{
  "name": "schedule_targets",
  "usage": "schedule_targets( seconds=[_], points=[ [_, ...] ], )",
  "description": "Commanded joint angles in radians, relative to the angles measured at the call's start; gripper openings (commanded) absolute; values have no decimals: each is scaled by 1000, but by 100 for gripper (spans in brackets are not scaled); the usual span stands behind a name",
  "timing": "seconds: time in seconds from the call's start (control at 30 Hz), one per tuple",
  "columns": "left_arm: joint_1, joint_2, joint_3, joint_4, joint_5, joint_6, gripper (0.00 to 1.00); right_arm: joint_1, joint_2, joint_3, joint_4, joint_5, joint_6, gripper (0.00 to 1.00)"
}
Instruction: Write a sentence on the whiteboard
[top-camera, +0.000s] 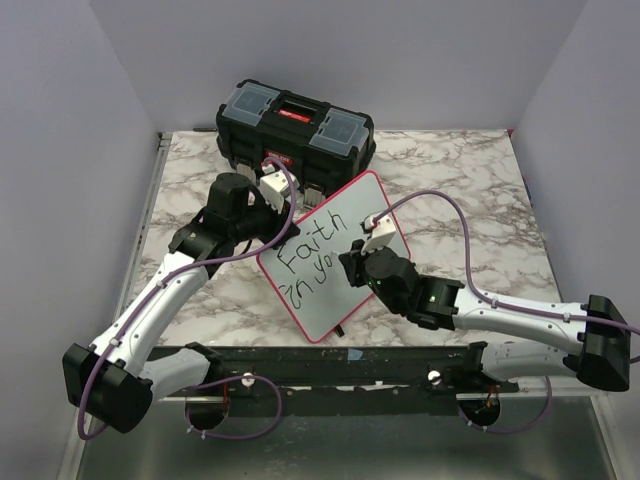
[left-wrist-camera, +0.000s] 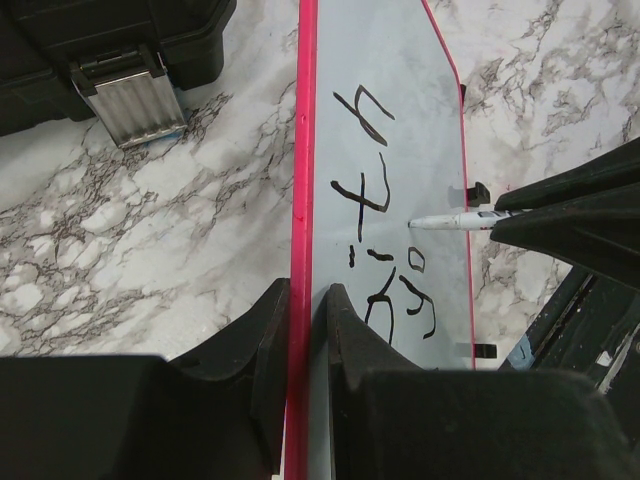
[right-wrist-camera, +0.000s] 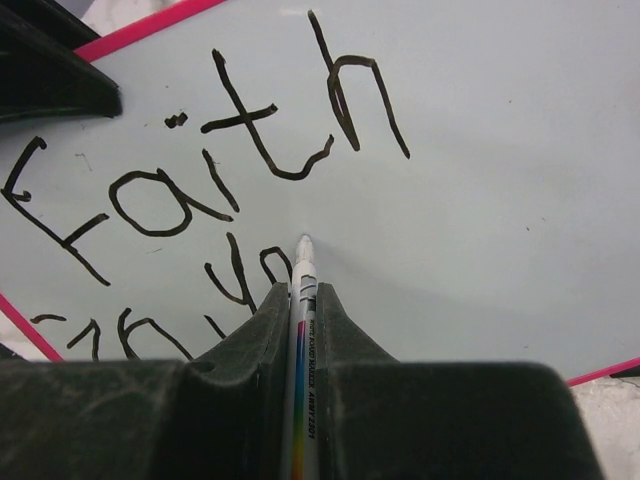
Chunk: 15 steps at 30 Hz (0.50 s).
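Note:
The whiteboard (top-camera: 325, 250), white with a thin red rim, stands tilted on the marble table. My left gripper (left-wrist-camera: 306, 300) is shut on its red left edge (left-wrist-camera: 303, 150) and holds it up. The sentence (right-wrist-camera: 200, 160) reads "Faith" on the first line and "in yo" on the second, in black marker; it also shows in the top view (top-camera: 310, 258). My right gripper (right-wrist-camera: 300, 295) is shut on a white marker (right-wrist-camera: 303, 330) with a rainbow stripe. The marker tip (right-wrist-camera: 304, 243) is at the board just right of the "o".
A black toolbox (top-camera: 295, 130) with a red latch stands behind the board at the table's back; its metal clasp (left-wrist-camera: 130, 95) shows in the left wrist view. A black rail (top-camera: 330, 365) runs along the near table edge.

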Motion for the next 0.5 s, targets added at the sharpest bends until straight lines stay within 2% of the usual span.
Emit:
schedule_targets(
  seconds=[0.0,0.47],
  points=[
    [-5,-6,5,16,-32,47,0,-7,19,-2,25,-10,16,1],
    [-4,-6,6,15,-29,47,0,-12,15,-27,22,-26,38,1]
  ],
)
